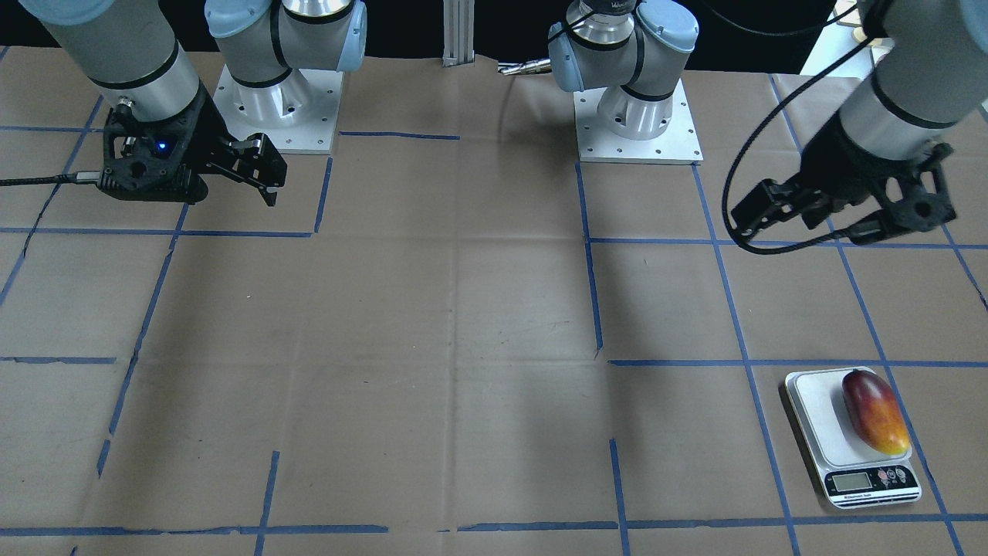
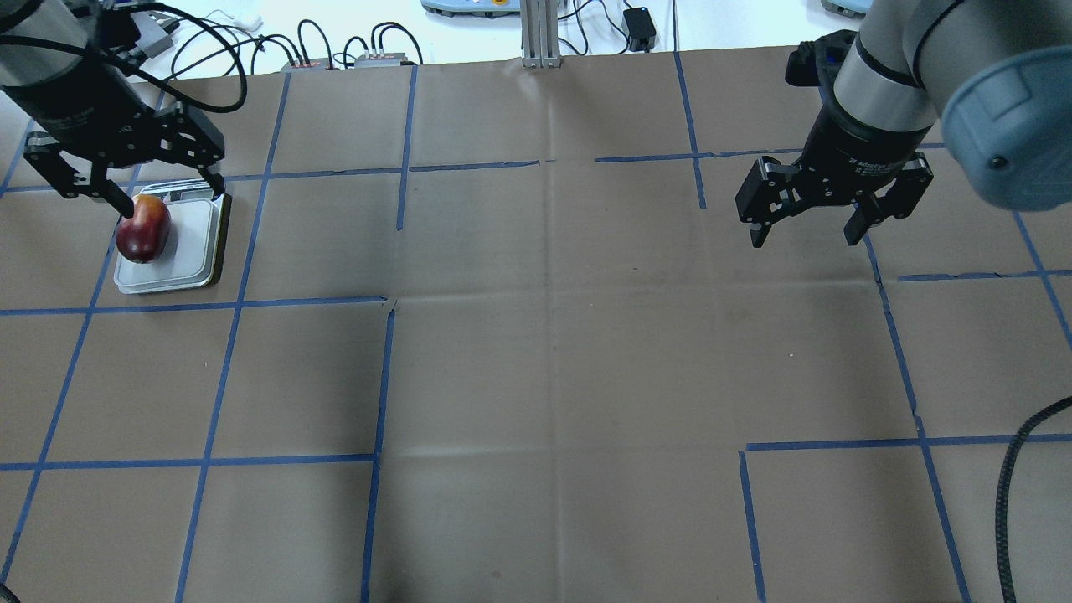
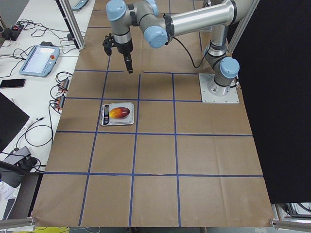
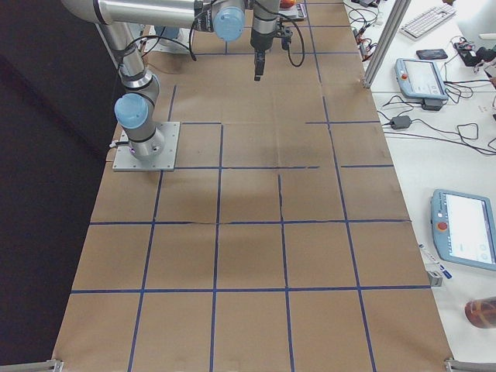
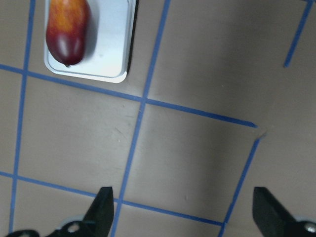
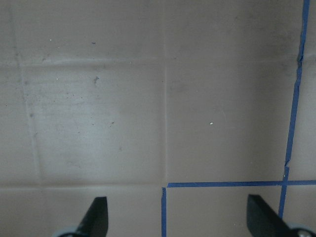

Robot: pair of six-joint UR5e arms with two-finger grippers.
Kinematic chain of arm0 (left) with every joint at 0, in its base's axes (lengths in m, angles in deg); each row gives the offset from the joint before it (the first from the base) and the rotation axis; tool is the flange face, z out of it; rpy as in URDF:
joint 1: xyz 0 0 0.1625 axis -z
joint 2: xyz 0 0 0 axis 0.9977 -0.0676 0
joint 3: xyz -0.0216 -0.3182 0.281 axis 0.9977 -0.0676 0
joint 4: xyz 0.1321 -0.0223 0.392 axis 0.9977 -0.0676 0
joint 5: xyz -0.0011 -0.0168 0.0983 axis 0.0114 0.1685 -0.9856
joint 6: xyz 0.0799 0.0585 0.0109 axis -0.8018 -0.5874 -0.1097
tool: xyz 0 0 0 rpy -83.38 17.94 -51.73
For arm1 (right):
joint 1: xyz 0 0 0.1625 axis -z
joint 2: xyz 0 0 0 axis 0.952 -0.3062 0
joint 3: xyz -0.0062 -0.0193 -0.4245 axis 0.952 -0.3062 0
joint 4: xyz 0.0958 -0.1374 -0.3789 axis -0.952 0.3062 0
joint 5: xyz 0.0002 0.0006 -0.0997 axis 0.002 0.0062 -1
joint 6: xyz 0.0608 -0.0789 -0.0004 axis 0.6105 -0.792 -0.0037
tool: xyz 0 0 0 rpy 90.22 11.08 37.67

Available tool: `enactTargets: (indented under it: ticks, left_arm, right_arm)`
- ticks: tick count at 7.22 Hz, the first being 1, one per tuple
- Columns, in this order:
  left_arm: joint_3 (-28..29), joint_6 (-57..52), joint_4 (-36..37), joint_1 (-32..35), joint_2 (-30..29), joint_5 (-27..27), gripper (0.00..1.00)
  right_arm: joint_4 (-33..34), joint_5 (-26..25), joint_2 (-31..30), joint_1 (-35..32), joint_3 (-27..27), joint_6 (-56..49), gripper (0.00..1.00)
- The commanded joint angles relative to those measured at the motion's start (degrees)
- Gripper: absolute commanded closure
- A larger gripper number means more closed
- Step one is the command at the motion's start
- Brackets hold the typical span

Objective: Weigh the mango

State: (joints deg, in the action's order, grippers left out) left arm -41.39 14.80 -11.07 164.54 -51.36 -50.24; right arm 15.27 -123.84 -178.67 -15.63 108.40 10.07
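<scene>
The mango [image 1: 874, 412] lies on the scale [image 1: 814, 398], at the table's far left. The left gripper [image 5: 182, 195] hangs near it, spread wide and empty. The right gripper [image 2: 804, 241], well off to the right, is also spread wide and holds nothing.

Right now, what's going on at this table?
The mango lies on the white scale, on the robot's left side of the table. Neither arm holds anything: the left gripper hangs open above the table near the scale, and the right gripper is open, far across. The scale's display is too small to read.
</scene>
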Motion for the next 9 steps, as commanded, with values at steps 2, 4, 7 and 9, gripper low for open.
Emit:
enactTargets:
  ticks: [2,4,7,9]
  left_arm:
    - [-3.2,8.0,2.2,10.3,1.1,0.0,0.0]
    - [-3.4,6.5,4.1,10.7,0.4,-0.5,0.0]
    - [-3.3,5.0,4.1,10.7,1.0,0.0,0.0]
    - [-3.4,1.8,4.0,10.7,1.2,0.1,0.0]
  right_arm:
    - [0.0,0.0,0.0,0.0,0.0,0.0,0.0]
    - [0.0,0.0,0.0,0.0,0.0,0.0,0.0]
    - [0.0,0.0,0.0,0.0,0.0,0.0,0.0]
    - [0.0,0.0,0.0,0.0,0.0,0.0,0.0]
